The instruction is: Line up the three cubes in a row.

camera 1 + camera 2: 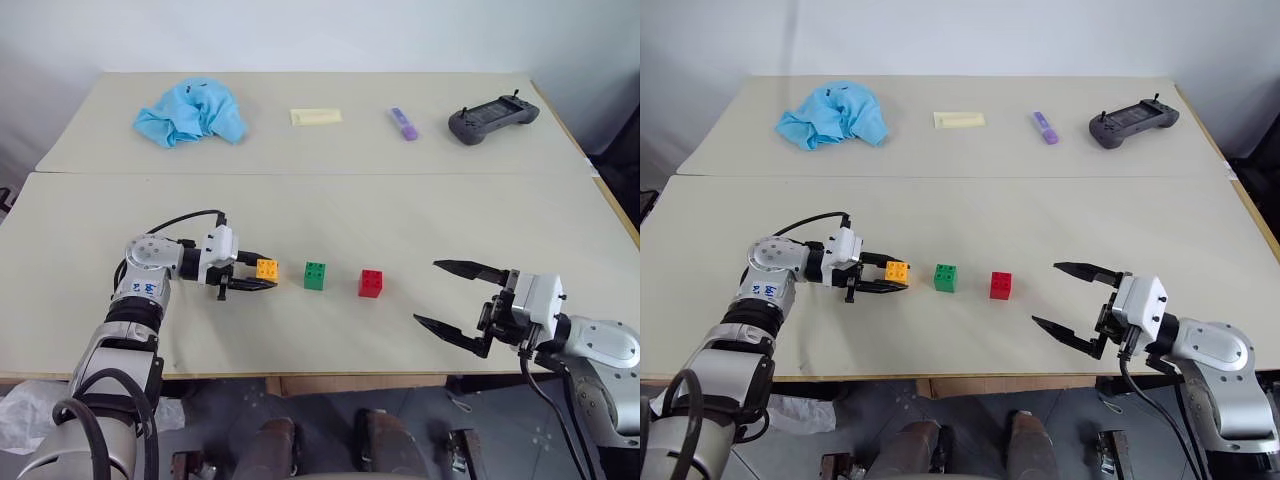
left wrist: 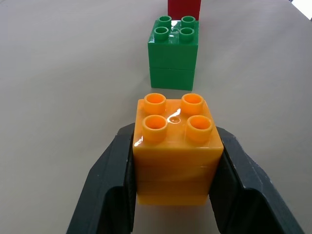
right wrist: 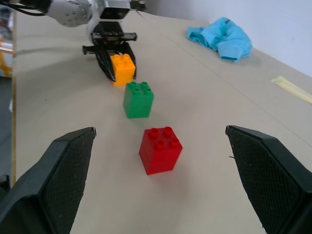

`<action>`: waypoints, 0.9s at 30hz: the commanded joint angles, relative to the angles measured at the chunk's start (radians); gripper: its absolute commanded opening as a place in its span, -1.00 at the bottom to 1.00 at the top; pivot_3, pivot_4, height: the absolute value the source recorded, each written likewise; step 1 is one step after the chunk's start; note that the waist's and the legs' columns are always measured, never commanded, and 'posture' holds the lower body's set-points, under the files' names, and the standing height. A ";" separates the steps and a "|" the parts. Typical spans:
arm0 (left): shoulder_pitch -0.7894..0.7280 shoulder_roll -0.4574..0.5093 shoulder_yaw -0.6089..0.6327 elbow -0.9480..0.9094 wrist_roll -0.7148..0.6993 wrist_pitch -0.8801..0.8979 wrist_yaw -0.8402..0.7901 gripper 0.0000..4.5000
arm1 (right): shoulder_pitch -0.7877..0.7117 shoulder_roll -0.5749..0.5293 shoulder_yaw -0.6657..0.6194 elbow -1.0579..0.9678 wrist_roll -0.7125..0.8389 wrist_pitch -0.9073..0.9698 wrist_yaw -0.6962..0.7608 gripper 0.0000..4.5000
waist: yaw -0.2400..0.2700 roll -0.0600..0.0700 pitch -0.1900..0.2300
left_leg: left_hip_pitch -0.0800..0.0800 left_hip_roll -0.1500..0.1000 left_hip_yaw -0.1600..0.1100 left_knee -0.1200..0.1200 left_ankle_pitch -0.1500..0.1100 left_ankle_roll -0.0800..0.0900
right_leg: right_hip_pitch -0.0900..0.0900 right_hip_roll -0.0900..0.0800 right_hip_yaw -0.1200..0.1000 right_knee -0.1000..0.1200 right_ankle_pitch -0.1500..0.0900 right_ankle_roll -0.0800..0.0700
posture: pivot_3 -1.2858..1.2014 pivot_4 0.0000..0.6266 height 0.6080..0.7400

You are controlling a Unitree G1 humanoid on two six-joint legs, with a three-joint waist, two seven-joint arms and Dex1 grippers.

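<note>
Left gripper (image 1: 262,277) clamped the orange-yellow studded plastic cube (image 1: 267,268), leftmost in line with the green studded cube (image 1: 314,275) and red studded cube (image 1: 371,283), while the right gripper (image 1: 456,300) gaped empty beyond.

orange-yellow cube (image 1: 267,268) | green cube (image 1: 315,275) | red cube (image 1: 371,283) | blue cloth (image 1: 192,112) | purple marker (image 1: 404,124)

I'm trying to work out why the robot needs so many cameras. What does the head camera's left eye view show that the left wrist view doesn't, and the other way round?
Left eye view alone: the whole table, the blue cloth, the pale yellow rectangle, the purple marker, the black controller, and the right claw standing open.

Left wrist view alone: a close look at the left claw's fingers pressed against the orange cube's sides.

Both: the orange cube, green cube and red cube in a row.
</note>
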 commanded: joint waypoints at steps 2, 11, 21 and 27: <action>-0.016 0.010 0.009 0.048 0.028 -0.016 -0.022 -0.32 | 0.027 -0.012 -0.043 -0.046 0.012 -0.006 -0.017 1.00 | 0.003 0.000 0.000 | 0.000 0.000 0.001 0.000 0.000 0.000 | 0.000 0.000 0.001 0.000 0.000 0.000 | 0.03 -0.52 1.00; -0.025 0.051 0.057 0.028 0.019 -0.004 -0.035 0.53 | -0.007 -0.030 -0.044 0.024 0.020 -0.023 0.037 1.00 | 0.002 -0.001 0.001 | 0.000 0.001 0.002 0.000 0.000 0.000 | -0.001 0.001 0.002 0.001 0.000 0.000 | 0.03 -0.52 1.00; 0.173 0.271 0.191 -0.358 -0.108 0.182 -0.028 0.79 | -0.183 -0.145 -0.001 0.138 0.070 0.087 0.202 1.00 | -0.012 -0.002 0.001 | 0.000 0.003 0.001 0.000 0.000 0.000 | -0.002 -0.004 0.003 0.000 0.000 0.000 | 0.03 -0.52 1.00; 0.335 0.343 0.269 -0.625 -0.195 0.352 0.035 0.79 | -0.263 -0.189 -0.025 0.210 0.078 0.095 0.258 1.00 | -0.005 -0.001 0.001 | 0.000 0.003 -0.001 0.000 0.000 0.000 | -0.001 -0.005 0.004 -0.001 0.000 0.000 | 0.03 -0.52 1.00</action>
